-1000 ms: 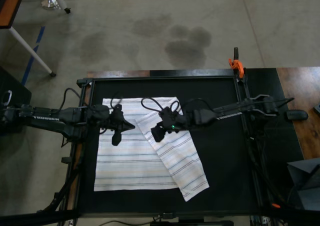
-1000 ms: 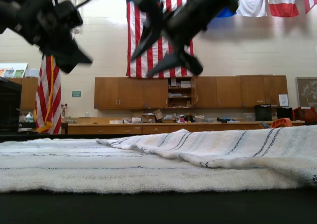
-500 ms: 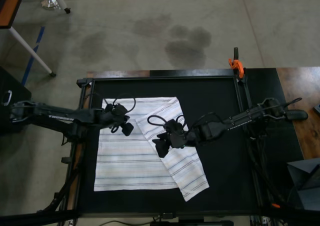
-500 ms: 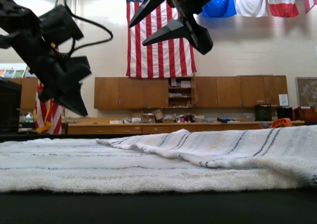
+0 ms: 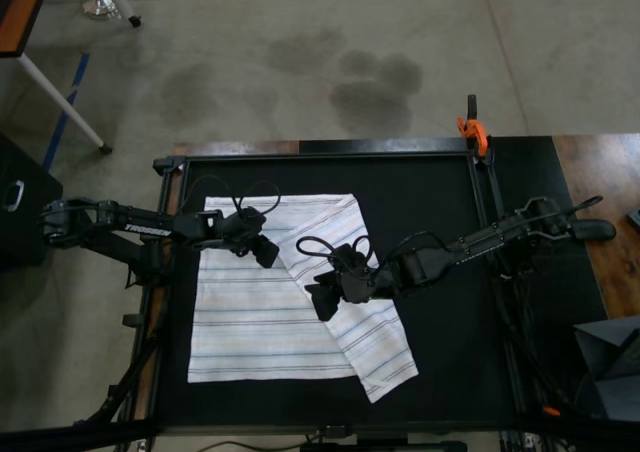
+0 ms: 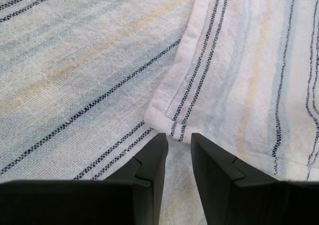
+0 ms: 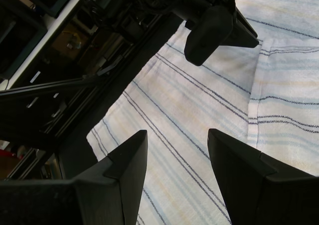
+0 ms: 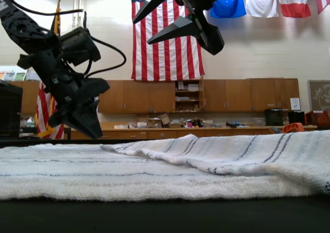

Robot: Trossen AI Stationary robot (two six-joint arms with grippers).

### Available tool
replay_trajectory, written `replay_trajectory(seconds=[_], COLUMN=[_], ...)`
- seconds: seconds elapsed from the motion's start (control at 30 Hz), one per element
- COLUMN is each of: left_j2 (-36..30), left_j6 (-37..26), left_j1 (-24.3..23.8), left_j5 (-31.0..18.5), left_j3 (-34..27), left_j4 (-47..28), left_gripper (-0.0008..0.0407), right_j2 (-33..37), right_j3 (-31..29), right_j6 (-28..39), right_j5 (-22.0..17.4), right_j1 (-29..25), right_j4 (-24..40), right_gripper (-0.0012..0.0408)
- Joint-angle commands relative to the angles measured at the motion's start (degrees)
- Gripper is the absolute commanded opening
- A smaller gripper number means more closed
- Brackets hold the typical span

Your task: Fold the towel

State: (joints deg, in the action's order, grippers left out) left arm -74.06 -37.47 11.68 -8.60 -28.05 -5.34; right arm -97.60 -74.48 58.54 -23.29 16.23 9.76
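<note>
Towel [image 5: 270, 312] spread mid-bench with its right side flapped over, left pincer [image 5: 265, 253] nearly closed and empty at the flap's corner, right pincer [image 5: 322, 301] wide open, empty above; next, pinching that corner.

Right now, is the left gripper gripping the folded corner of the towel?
No. In the left wrist view the left gripper is just short of the towel corner, pinching nothing.

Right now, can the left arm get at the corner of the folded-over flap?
Probably yes. The left gripper hangs just above the flap's corner on the towel, jaws only narrowly parted, and nothing lies between.
</note>
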Motion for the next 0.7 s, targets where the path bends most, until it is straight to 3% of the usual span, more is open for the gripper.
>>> replay_trajectory(seconds=[0.0, 0.67], left_j2=[-0.5, -4.8], left_j6=[-0.5, -1.3], left_j1=[0.6, 2.5], left_j5=[0.0, -0.5], left_j3=[0.0, 0.0], left_j4=[0.8, 4.2], left_gripper=[0.0074, 0.0074], right_j2=[0.0, 0.0], right_j3=[0.0, 0.0], right_j6=[0.0, 0.7], right_j5=[-0.2, -0.4], right_j1=[0.0, 0.0], right_j4=[0.0, -1.2], right_gripper=[0.0161, 0.0161])
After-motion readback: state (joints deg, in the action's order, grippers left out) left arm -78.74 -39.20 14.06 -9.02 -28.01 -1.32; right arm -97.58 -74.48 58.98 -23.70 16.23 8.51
